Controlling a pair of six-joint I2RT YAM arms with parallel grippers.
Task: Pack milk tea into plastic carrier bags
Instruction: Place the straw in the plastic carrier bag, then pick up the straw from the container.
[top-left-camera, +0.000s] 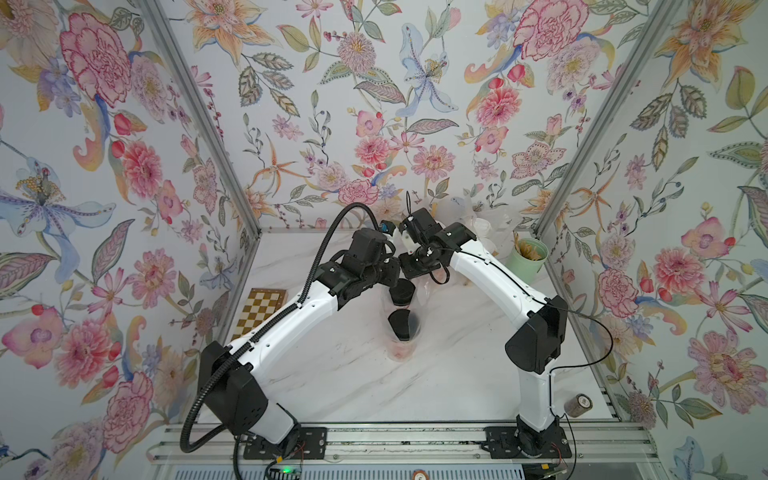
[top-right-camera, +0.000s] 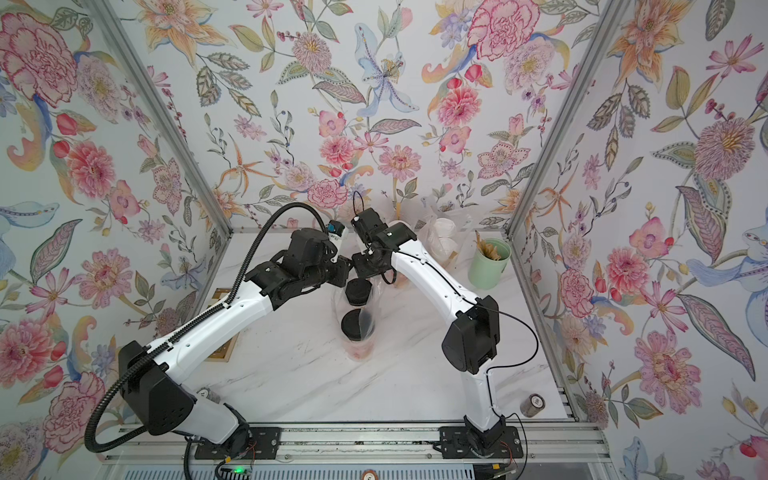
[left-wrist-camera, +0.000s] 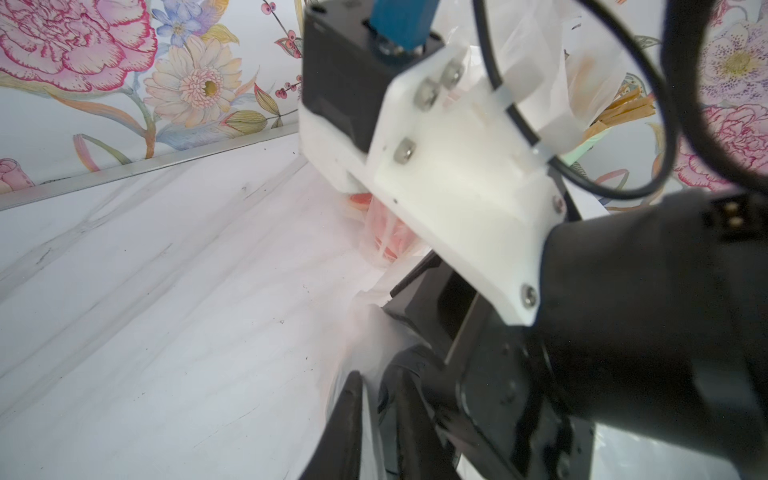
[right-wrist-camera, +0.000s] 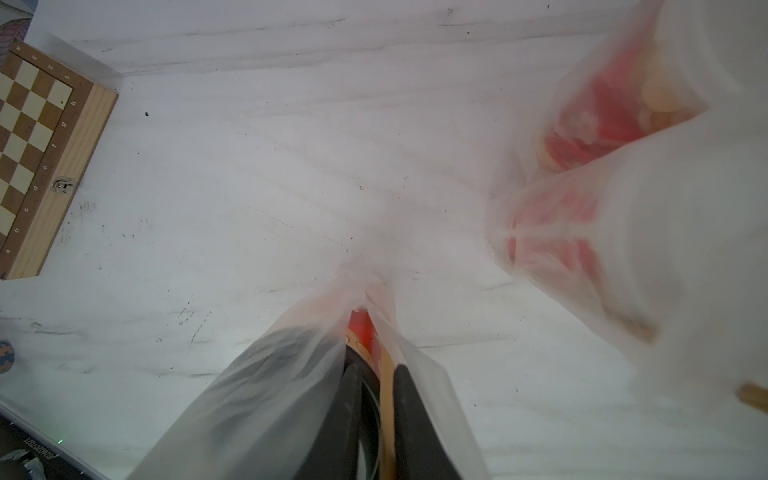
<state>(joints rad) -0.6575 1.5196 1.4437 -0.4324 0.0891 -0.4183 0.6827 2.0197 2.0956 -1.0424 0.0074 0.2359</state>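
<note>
**Putting a straw into the bag without knocking the cups**

In the middle of the table (top-left-camera: 436, 374) stands a thin plastic bag (right-wrist-camera: 257, 395). Two milk tea cups are inside it, one with its black lid here (top-left-camera: 402, 292) and one here (top-left-camera: 404, 323). Both arms meet over the top of this bag.

The left gripper (left-wrist-camera: 376, 376) has its two fingers a little apart, with white plastic in the gap. The right gripper (right-wrist-camera: 376, 365) is also a little apart, and a tan straw is held in the gap. Plastic hangs down on both sides of its fingers. I cannot tell if the plastic is stuck to either one.

This bag looks full, so the job now seems to be putting a straw into it while the left gripper holds it open. To do it well, the right fingers should open enough for the straw to slip out. Then the right arm should go straight up, slowly. A pull to the side could drag the bag and tip the cups.

The bag is see-through, crinkly and very floppy, so it may cling to the fingers. The cups are tall paper ones, wide at the top and narrow at the bottom, so they could fall easily. Their lids are round and domed. The table is smooth and looks slippery.

More bagged cups with white lids (top-right-camera: 440, 241) stand at the back.
</note>
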